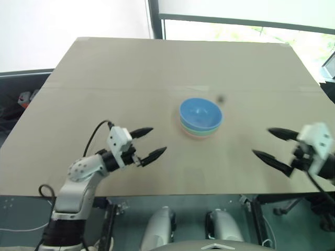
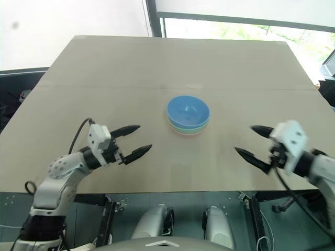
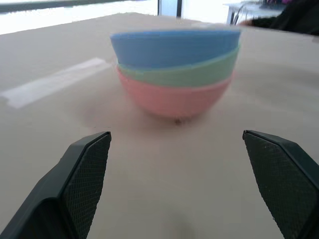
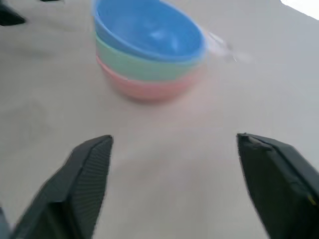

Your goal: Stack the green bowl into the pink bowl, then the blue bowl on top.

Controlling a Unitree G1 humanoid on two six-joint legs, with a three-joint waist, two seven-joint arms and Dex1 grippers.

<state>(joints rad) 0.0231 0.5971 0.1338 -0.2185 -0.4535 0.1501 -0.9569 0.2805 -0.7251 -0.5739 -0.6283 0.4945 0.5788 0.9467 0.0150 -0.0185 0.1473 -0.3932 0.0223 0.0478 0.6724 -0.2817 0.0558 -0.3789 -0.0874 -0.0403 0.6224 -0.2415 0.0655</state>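
Three bowls nested mid-tabletop, both hands open and empty.

The blue bowl (image 1: 200,113) sits in the green bowl (image 3: 199,71), which sits in the pink bowl (image 3: 172,98), near the middle of the tabletop (image 1: 157,68); all are smooth, round and alike in size, and the stack leans slightly. The left hand (image 1: 147,141) and right hand (image 1: 272,144) flank it, well apart, fingers spread. The likely risk: a stray arm sweep could knock the light stack askew.

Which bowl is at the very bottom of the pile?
The pink bowl is at the bottom, sitting right on the table. The green bowl is nested in it, and the blue bowl sits on top.
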